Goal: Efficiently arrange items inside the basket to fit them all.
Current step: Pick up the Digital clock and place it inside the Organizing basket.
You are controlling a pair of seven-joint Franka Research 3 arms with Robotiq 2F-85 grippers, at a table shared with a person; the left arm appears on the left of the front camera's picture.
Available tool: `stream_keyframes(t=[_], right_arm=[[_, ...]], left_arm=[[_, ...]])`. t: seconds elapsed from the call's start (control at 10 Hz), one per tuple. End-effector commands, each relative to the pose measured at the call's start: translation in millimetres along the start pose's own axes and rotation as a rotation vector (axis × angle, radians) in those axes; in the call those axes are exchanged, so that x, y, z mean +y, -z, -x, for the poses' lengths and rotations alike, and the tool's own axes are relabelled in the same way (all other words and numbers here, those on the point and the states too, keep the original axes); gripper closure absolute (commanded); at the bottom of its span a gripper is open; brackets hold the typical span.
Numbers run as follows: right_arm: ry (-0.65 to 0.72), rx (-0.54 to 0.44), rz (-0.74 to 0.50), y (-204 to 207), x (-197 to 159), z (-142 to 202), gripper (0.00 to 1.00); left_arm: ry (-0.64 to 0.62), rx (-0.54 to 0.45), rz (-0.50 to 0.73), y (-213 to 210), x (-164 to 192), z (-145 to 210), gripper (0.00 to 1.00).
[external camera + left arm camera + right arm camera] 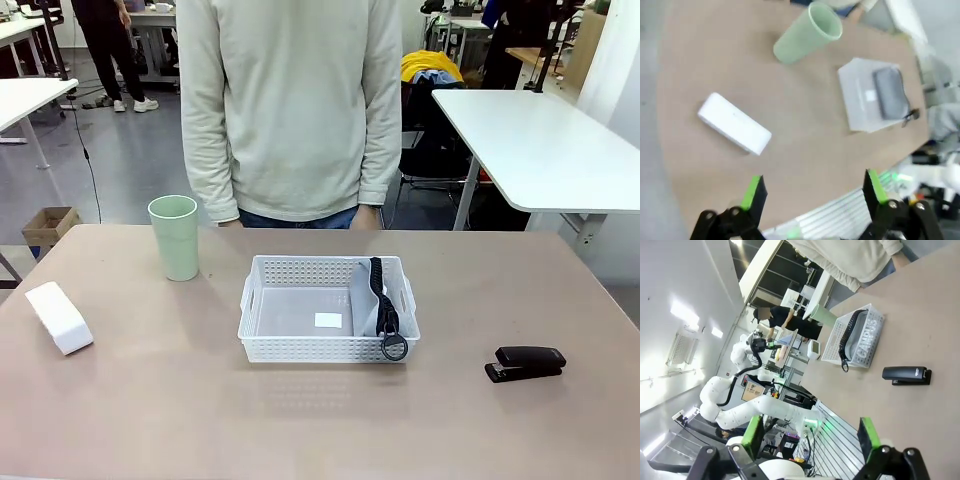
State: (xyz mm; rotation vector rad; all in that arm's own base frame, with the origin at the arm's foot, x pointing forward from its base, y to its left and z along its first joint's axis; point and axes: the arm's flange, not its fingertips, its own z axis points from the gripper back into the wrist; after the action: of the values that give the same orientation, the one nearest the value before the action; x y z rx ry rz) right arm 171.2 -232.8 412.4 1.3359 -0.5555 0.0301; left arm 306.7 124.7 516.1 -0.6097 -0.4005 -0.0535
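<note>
The white lattice basket stands mid-table, with the grey "CAMPUS" pouch leaning on edge against its right wall, ring hanging over the front rim. Left of it stands the pale green tumbler, and the small white box lies near the left edge. The black stapler lies to the basket's right. My left gripper hovers open above the table, with the white box, tumbler and basket beyond it. My right gripper is open, held up on the near side of the stapler, basket and pouch.
A person in a pale sweater stands at the table's far edge behind the basket, hands down. The brown tabletop is bare in front of the basket. Other tables and people are farther back.
</note>
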Motion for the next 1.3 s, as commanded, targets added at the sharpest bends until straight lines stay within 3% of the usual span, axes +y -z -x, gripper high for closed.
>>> stream_keyframes(t=[0.0,0.2,0.3,0.4,0.5,0.7,1.0,1.2], right_arm=[[-0.030,-0.012,-0.012,-0.9,1.1,-1.2,0.00],[-0.030,-0.012,-0.012,-0.9,1.1,-1.2,0.00],[-0.030,-0.012,-0.012,-0.9,1.1,-1.2,0.00],[-0.030,-0.012,-0.012,-0.9,1.1,-1.2,0.00],[-0.030,-0.012,-0.012,-0.9,1.1,-1.2,0.00],[-0.030,-0.012,-0.012,-0.9,1.1,-1.2,0.00],[-0.030,-0.012,-0.012,-0.9,1.1,-1.2,0.00],[-0.030,-0.012,-0.012,-0.9,1.1,-1.2,0.00]], left_arm=[[0.058,0.232,-0.226,19.3,-8.4,-36.2,0.00],[0.098,0.475,-0.531,48.8,-15.4,-50.9,0.00],[0.086,0.558,-0.571,58.2,-18.6,-56.2,0.00],[0.101,0.401,-0.485,60.8,-27.9,-69.2,0.00],[0.064,0.417,-0.496,64.9,-16.2,-50.9,0.00],[0.085,0.447,-0.526,70.5,-17.3,-59.6,0.00],[-0.184,0.254,-0.621,100.5,-11.1,-54.6,0.00],[-0.243,0.264,-0.637,119.5,0.0,-45.6,0.00]])
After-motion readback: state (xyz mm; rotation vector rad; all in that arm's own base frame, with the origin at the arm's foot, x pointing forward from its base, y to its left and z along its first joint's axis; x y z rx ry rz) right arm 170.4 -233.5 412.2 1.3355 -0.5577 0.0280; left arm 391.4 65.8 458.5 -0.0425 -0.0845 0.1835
